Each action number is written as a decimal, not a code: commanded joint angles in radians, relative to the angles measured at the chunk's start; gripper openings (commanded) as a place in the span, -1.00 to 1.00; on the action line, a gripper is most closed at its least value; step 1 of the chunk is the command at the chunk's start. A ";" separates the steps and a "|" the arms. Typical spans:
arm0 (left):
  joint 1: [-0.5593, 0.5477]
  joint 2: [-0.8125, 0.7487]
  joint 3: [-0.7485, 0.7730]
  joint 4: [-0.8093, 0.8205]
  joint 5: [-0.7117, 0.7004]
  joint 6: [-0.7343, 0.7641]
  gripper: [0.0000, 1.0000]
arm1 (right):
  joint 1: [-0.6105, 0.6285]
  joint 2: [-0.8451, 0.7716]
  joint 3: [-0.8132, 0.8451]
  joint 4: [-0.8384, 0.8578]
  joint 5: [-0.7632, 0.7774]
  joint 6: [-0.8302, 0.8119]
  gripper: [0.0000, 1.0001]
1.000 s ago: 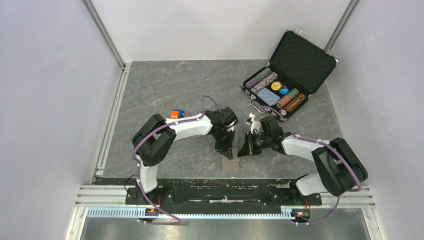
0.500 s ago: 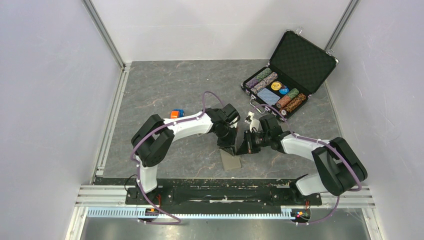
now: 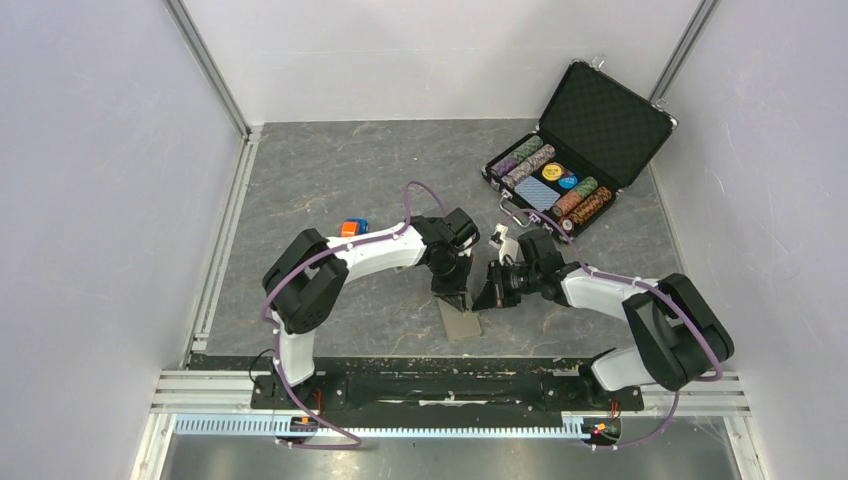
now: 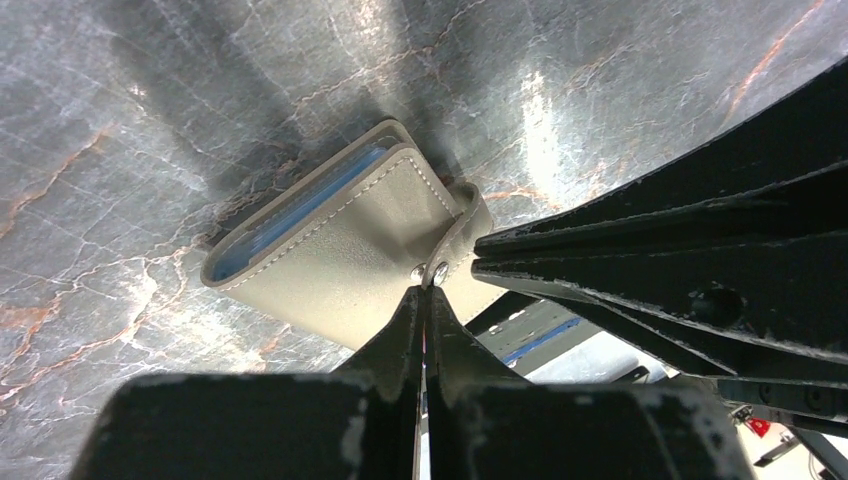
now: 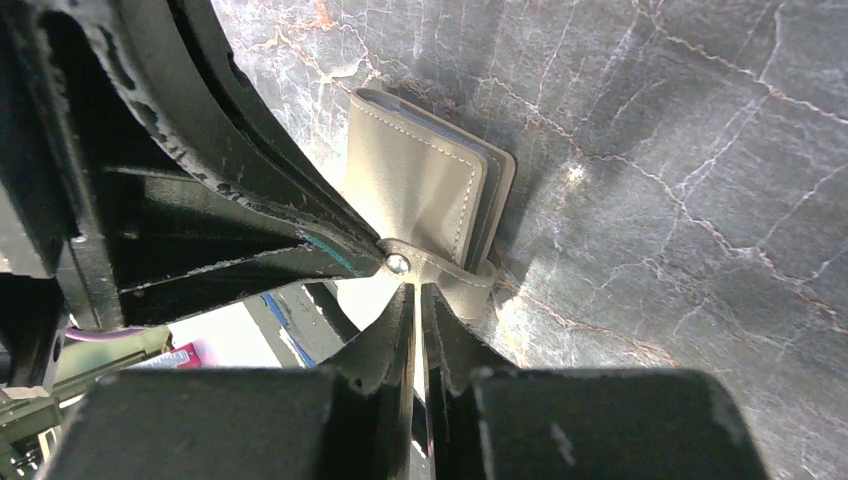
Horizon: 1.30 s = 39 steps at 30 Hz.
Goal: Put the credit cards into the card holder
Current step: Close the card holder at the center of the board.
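The grey-taupe card holder (image 3: 461, 319) lies folded on the dark marble floor between the two arms, with pale blue showing between its covers (image 4: 300, 205). Its strap with the round snap (image 5: 397, 263) wraps the right edge. My left gripper (image 4: 425, 291) is shut, its tips against the snap strap (image 4: 452, 240). From the other side, my right gripper (image 5: 415, 290) is shut to a thin slit with nothing seen between the fingers, its tips at the same strap. In the top view both grippers, left (image 3: 457, 293) and right (image 3: 488, 293), meet just above the holder. The credit cards are hidden.
An open black briefcase (image 3: 604, 112) with poker chips and a blue card deck stands at the back right. A small orange-and-blue object (image 3: 353, 227) lies behind the left arm. White walls enclose the floor; a metal rail (image 3: 450, 390) runs along the near edge.
Both grippers have barely moved, staying tip to tip. The card holder has turned a little under them.
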 commanded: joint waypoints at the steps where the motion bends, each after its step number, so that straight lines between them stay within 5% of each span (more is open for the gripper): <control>1: -0.004 0.003 -0.002 -0.026 -0.030 0.054 -0.96 | 0.009 0.016 0.028 0.034 0.004 -0.002 -0.86; 39: -0.027 0.057 -0.030 -0.045 -0.134 0.076 -0.95 | 0.101 0.134 0.031 0.010 0.087 -0.046 -0.77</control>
